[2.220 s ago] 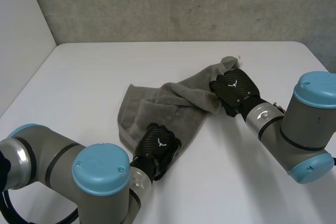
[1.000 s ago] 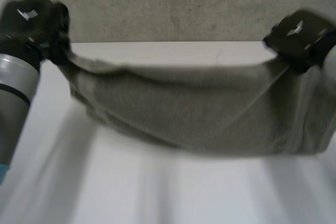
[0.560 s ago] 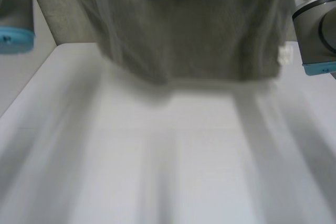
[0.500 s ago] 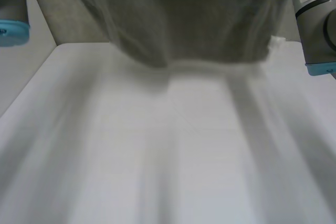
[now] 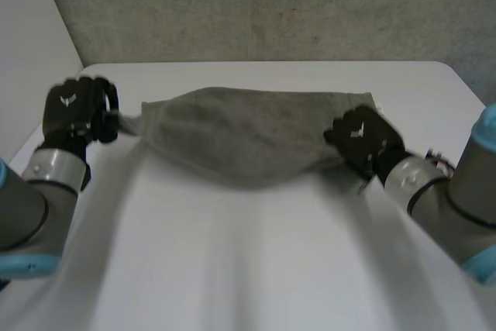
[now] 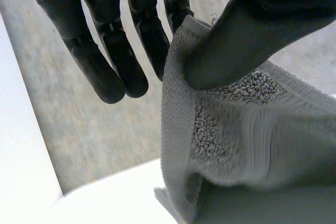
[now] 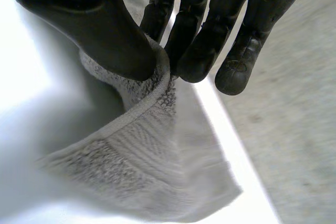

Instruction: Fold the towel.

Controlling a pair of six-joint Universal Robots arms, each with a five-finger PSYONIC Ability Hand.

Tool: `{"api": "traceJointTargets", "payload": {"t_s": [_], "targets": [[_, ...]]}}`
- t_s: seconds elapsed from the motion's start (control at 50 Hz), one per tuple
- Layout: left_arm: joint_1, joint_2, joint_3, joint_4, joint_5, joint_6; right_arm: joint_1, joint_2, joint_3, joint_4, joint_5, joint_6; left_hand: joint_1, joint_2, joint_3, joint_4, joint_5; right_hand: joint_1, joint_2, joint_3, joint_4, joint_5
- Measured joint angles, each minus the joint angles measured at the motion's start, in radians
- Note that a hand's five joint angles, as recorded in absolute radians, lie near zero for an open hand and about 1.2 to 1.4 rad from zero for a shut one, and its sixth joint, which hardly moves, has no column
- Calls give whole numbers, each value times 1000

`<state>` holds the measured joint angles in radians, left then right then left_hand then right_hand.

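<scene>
A grey towel [image 5: 248, 133] is stretched sideways between my two hands, low over the far half of the white table [image 5: 256, 269]. My left hand [image 5: 76, 110] pinches the towel's left corner [image 6: 231, 124] between thumb and fingers. At the other end my right hand [image 5: 363, 139] pinches the right corner [image 7: 142, 124] the same way. The towel's far edge lies on the table while its middle sags toward me.
A grey wall [image 5: 310, 5] rises just behind the table's far edge. A white side wall [image 5: 23, 44] stands at the left. The table's right edge runs near my right arm [image 5: 449, 191].
The towel, first crumpled on the table, was lifted high and spread between both hands. It has now swung back down to lie low over the far half of the table.
</scene>
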<state>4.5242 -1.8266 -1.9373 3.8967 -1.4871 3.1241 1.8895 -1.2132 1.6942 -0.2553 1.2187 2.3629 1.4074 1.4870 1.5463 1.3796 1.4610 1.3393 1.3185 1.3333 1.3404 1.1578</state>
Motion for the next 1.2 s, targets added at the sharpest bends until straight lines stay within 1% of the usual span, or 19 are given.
{"api": "traceJointTargets", "payload": {"t_s": [0.08,0.16,0.2,0.24,0.26,0.3,0.34,0.42,0.54,0.66,0.74,0.82,1.04,1.2], "targets": [[16,1,-71,9,30,1,1,35,51,-10,-4,4,0,0,0,0,0,0,0,0,0,0],[31,3,-91,6,37,1,2,57,57,-13,1,10,0,0,0,0,0,-7,-2,-5,-6,-6],[39,4,-92,4,38,1,1,63,56,-13,3,22,0,0,0,0,0,-151,-138,-142,-143,-139],[48,4,-92,3,37,0,-1,66,54,-13,5,45,0,0,0,0,0,-360,-344,-346,-356,-340],[55,4,-91,2,37,0,-4,67,52,-14,6,64,0,0,0,0,0,-562,-532,-533,-541,-552],[71,4,-90,1,36,-1,-13,68,50,-15,7,112,0,0,0,0,0,-668,-645,-659,-665,-679],[84,4,-89,1,36,-2,-22,68,49,-16,8,154,0,0,0,0,0,-689,-652,-685,-694,-712],[112,5,-90,1,36,-4,-48,67,48,-25,12,249,0,0,0,0,0,-712,-658,-699,-714,-733],[140,5,-90,3,36,-4,-73,66,48,-49,44,319,0,0,0,0,0,-714,-658,-699,-714,-733],[148,6,-94,3,36,-4,-78,67,46,-62,96,321,0,0,0,0,0,-716,-658,-699,-714,-733],[147,8,-101,3,36,-3,-79,67,49,-58,108,317,0,0,0,0,0,-716,-658,-699,-714,-732],[143,14,-110,5,37,-2,-79,66,53,-40,112,313,0,0,0,0,0,-716,-658,-699,-714,-732],[133,19,-118,7,39,0,-79,67,64,83,102,311,0,0,0,0,0,-714,-658,-699,-713,-713],[133,18,-118,7,39,0,-83,68,65,69,108,311,0,0,0,0,0,-694,-657,-694,-705,-679]]}}
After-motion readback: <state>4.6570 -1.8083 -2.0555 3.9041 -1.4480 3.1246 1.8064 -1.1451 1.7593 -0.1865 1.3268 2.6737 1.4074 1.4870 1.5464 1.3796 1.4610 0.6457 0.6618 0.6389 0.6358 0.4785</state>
